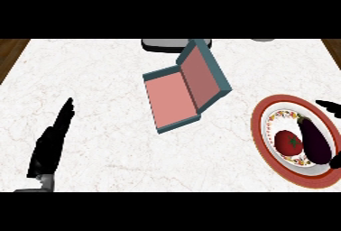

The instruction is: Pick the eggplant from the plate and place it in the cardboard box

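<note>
Dark purple eggplant (pixel 315 140) and red tomato (pixel 288 141) on a red-rimmed, floral-patterned plate (pixel 263 118); teal box (pixel 186 85) with pink inside.

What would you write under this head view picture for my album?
Eggplant and tomato on a plate, open box nearby, right hand close.

A white marbled surface (pixel 100 90) with faint veins fills most of the head view. At its far left and far right corners, strips of brown wooden floor (pixel 10 52) show past the edges. A red tomato (pixel 288 141) with a small green stem scar sits toward the right side of the surface. At the far edge, near the middle, lies a dark grey object (pixel 163 44) with a lighter top, partly cut off; what it is cannot be told. A small grey shape (pixel 263 39) peeks in further right along that same edge.
</note>
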